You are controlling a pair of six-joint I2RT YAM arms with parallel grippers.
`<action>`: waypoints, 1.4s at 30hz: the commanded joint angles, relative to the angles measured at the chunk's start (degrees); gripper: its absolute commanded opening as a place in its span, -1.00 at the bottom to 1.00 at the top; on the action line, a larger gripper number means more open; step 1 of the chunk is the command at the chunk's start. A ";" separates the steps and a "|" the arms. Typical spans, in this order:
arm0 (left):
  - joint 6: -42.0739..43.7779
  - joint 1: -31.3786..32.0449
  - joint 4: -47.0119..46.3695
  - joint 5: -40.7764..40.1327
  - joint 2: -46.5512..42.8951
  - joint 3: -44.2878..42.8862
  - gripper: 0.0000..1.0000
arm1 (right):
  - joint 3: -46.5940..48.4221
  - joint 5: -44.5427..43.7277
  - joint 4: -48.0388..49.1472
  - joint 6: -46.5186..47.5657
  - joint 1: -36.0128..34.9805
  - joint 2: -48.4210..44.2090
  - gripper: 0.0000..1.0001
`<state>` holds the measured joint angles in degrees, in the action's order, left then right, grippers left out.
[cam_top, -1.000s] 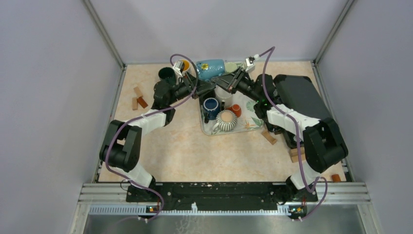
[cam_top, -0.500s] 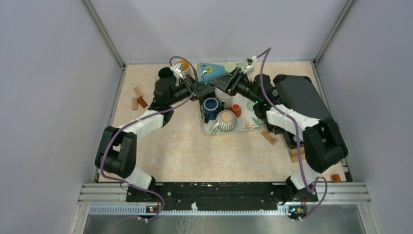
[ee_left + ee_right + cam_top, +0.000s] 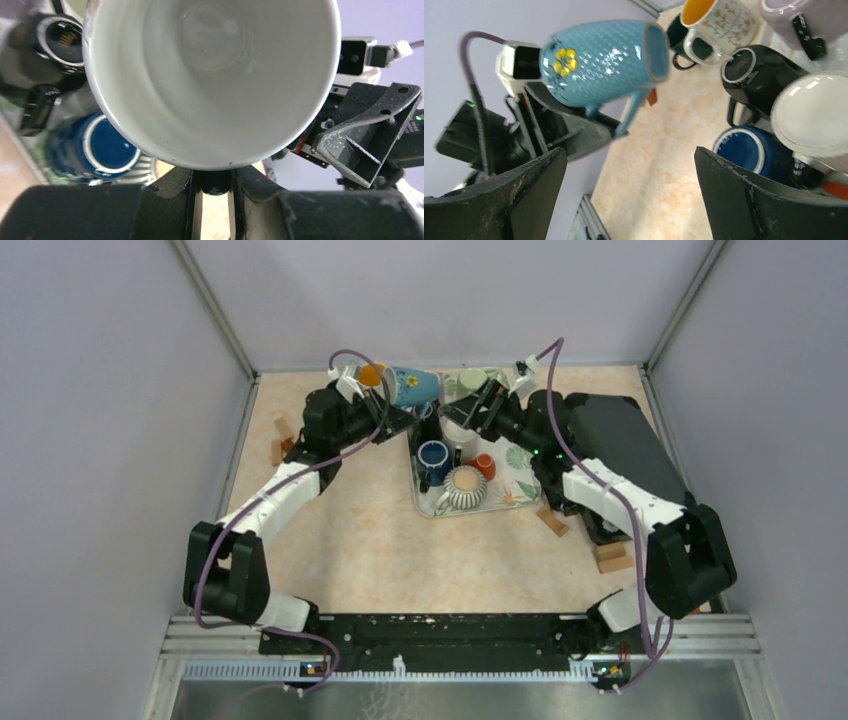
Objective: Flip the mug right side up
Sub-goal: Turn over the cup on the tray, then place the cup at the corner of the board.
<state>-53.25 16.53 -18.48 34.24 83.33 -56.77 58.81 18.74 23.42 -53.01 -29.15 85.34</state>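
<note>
holding the blue mug (image 3: pixel 412 386) on its side with my left hand (image 3: pixel 215 186), clamped on its handle.
my right hand (image 3: pixel 631 165) has let go since a second ago, now spread wide apart; the mug has shifted left, above the far edge of the desk (image 3: pixel 370 540).

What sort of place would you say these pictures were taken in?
Probably a robotics lab test cell: plain grey panel walls enclose the beige table, a silver metal mounting rail runs along its near edge, and assorted ceramic mugs crowd a floral tray.
</note>
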 commanded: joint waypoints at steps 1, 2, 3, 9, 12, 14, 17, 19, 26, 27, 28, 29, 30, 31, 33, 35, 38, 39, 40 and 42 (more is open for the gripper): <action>11.34 -2.92 8.21 -4.99 -6.14 -6.38 -1.00 | 2.45 -5.02 -12.74 8.29 -0.65 -4.84 0.97; 13.06 -3.68 10.87 -6.07 -6.66 -7.06 -1.00 | 2.79 -5.73 -14.88 9.28 -0.65 -5.32 0.97; 14.68 -4.56 13.09 -7.23 -7.21 -7.53 -1.00 | 3.11 -6.36 -16.72 10.25 -0.60 -5.77 0.97; 22.37 -10.58 23.42 -14.63 -9.06 -10.05 -1.00 | 3.91 -8.12 -22.86 14.22 -0.65 -7.85 0.97; 24.89 -12.28 26.54 -18.85 -8.80 -11.39 -1.00 | 4.33 -7.45 -24.71 15.08 -0.63 -8.23 0.98; 26.24 -13.14 28.33 -21.20 -7.82 -12.75 -1.00 | 4.37 -6.92 -24.93 15.25 -0.63 -8.37 0.97; 28.20 -14.45 30.22 -24.87 -6.21 -14.46 -1.00 | 4.52 -6.68 -25.98 15.81 -0.65 -8.61 0.97; 29.41 -15.41 31.40 -27.04 -4.85 -15.66 -1.00 | 4.81 -6.91 -26.98 16.51 -0.65 -9.00 0.98; 32.62 -17.71 34.18 -32.29 1.77 -19.18 -1.00 | 4.56 -7.12 -28.46 17.82 -0.65 -10.76 0.97; 33.10 -17.94 34.43 -33.27 2.70 -19.58 -1.00 | 4.60 -6.94 -28.58 17.94 -0.63 -10.85 0.97; 33.43 -18.21 34.57 -33.66 3.68 -20.02 -1.00 | 4.60 -6.59 -28.67 18.01 -0.65 -10.90 0.97; 33.88 -18.42 34.51 -35.18 4.43 -20.50 -1.00 | 4.52 -6.34 -28.69 18.03 -0.65 -10.99 0.97; 34.20 -18.65 34.82 -35.99 5.95 -21.13 -1.00 | 4.47 -6.08 -28.74 18.09 -0.65 -11.13 0.97; 34.52 -18.91 35.16 -36.44 7.06 -22.02 -1.00 | 4.39 -5.94 -28.82 18.16 -0.63 -11.12 0.97; 35.02 -19.37 35.51 -37.06 9.42 -23.47 -1.00 | 4.36 -5.60 -29.05 18.29 -0.65 -11.16 0.97; 35.21 -20.00 35.85 -37.14 11.59 -24.82 -1.00 | 4.52 -5.49 -29.42 18.60 -0.60 -11.20 0.98; 35.61 -20.61 36.41 -37.02 15.14 -27.43 -1.00 | 4.45 -5.47 -29.66 18.82 -0.65 -11.46 0.97; 35.67 -20.77 36.66 -36.90 16.33 -28.22 -1.00 | 4.43 -5.40 -29.70 18.78 -0.62 -11.63 0.97; 35.75 -20.83 36.87 -36.81 17.43 -29.13 -1.00 | 4.39 -5.45 -29.81 18.82 -0.64 -11.72 0.97; 35.92 -20.94 37.20 -36.67 19.48 -30.55 -1.00 | 4.38 -5.38 -30.05 18.83 -0.60 -11.99 0.97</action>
<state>-18.87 -3.95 22.17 -1.58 101.19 -81.93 60.12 12.73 -7.09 -35.35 -29.15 76.25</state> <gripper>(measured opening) 0.262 0.986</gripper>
